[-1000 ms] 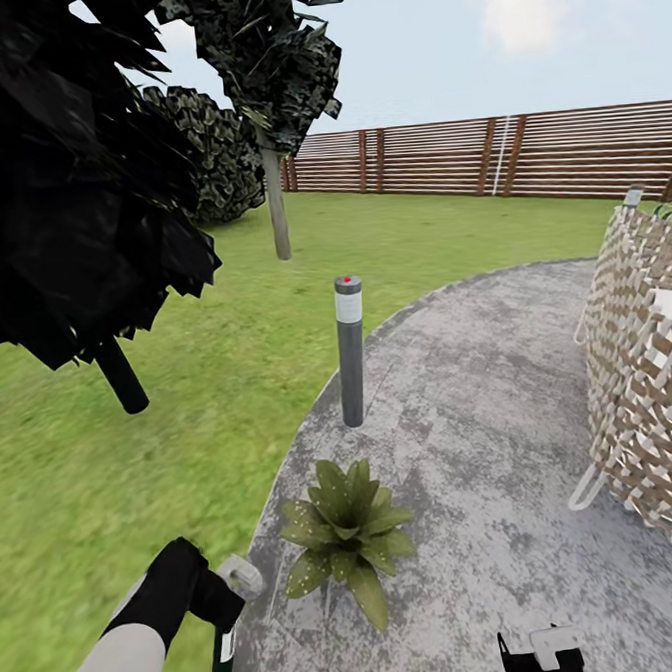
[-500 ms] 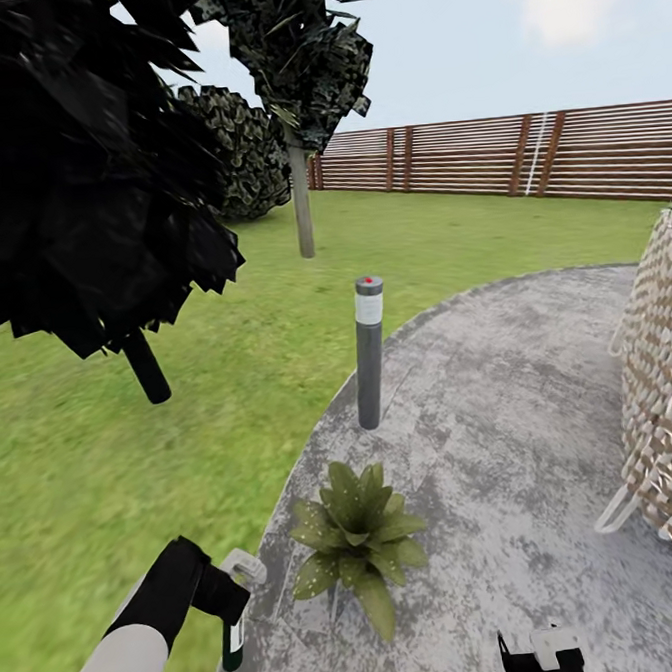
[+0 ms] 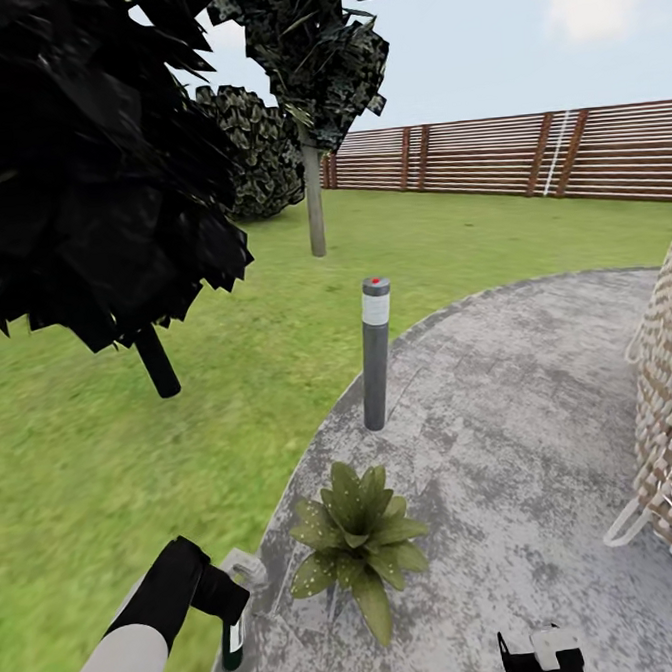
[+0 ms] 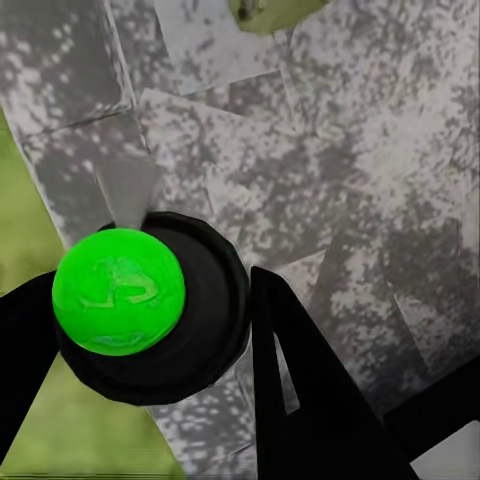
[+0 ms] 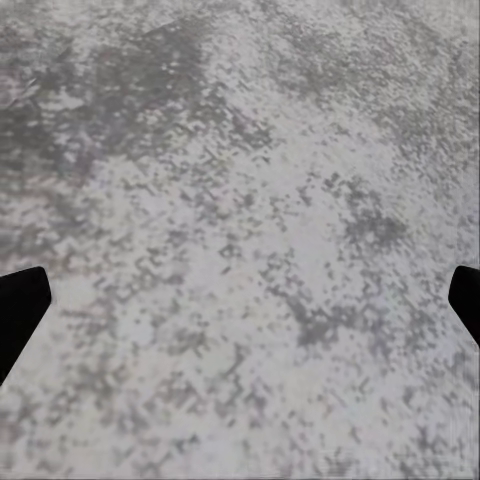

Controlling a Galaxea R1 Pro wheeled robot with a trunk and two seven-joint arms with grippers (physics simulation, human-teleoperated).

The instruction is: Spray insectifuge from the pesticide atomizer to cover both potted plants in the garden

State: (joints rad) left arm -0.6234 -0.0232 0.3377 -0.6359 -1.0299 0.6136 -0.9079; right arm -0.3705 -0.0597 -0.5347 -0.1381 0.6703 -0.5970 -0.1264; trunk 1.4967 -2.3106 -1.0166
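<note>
My left gripper (image 3: pixel 219 595) is clamped on the pesticide atomizer (image 3: pixel 234 629), a slim dark-green bottle hanging upright at the patio's (image 3: pixel 503 435) edge, its round top bright green, the potted plant (image 3: pixel 358 543) just beside it. That plant's leaves are broad, pointed and speckled. My right gripper (image 5: pixel 240 300) stands apart over mottled grey stone.

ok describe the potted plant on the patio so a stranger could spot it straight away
Find the round grey stone patio beside the lawn, then the tall grey bollard lamp at its near edge. Just in front of the lamp, toward the robot, sits the potted plant: a low rosette of broad pointed green leaves with pale speckles, the one leafy thing on the stone.
</note>
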